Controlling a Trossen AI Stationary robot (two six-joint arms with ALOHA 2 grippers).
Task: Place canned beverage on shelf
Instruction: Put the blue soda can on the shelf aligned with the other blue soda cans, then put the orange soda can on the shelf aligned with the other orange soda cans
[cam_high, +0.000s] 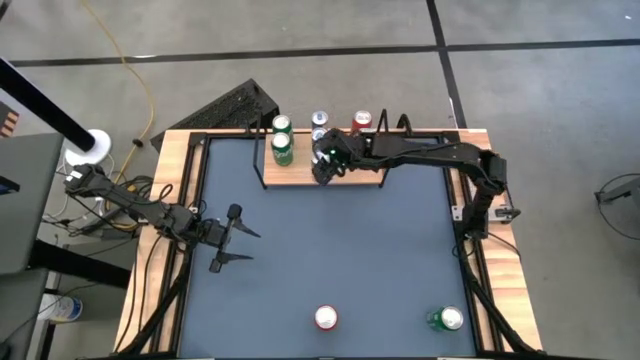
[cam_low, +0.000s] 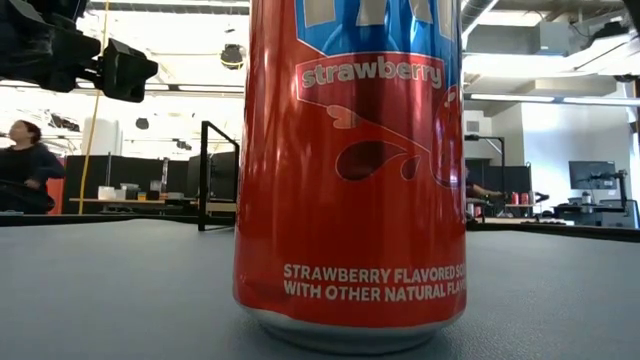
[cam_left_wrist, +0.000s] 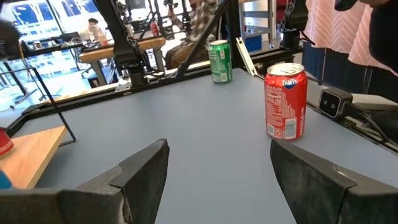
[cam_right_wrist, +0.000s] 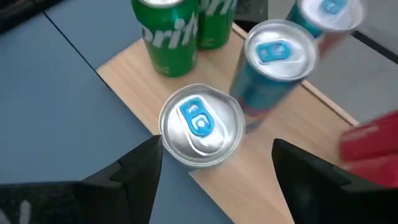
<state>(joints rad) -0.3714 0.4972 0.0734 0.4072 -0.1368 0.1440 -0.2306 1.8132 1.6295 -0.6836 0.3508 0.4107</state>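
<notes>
The shelf (cam_high: 300, 176), a light-wood board with black wire end frames, stands at the table's far side. On it stand two green cans (cam_high: 283, 148), two red cans (cam_high: 362, 122) and blue-tabbed cans (cam_high: 320, 122). My right gripper (cam_high: 322, 170) hovers open over the shelf's near edge. In the right wrist view its fingers (cam_right_wrist: 140, 168) stand on either side of, and above, a silver-topped can (cam_right_wrist: 200, 124) that rests upright on the board (cam_right_wrist: 134, 71). My left gripper (cam_high: 235, 238) waits open near the table's left edge.
A red can (cam_high: 326, 318) and a green can (cam_high: 448, 319) stand near the table's near edge; both also show in the left wrist view, the red can (cam_left_wrist: 286, 99) and the green can (cam_left_wrist: 219, 61). The red can (cam_low: 350, 170) fills the low view. A person (cam_low: 25, 165) sits beyond the table.
</notes>
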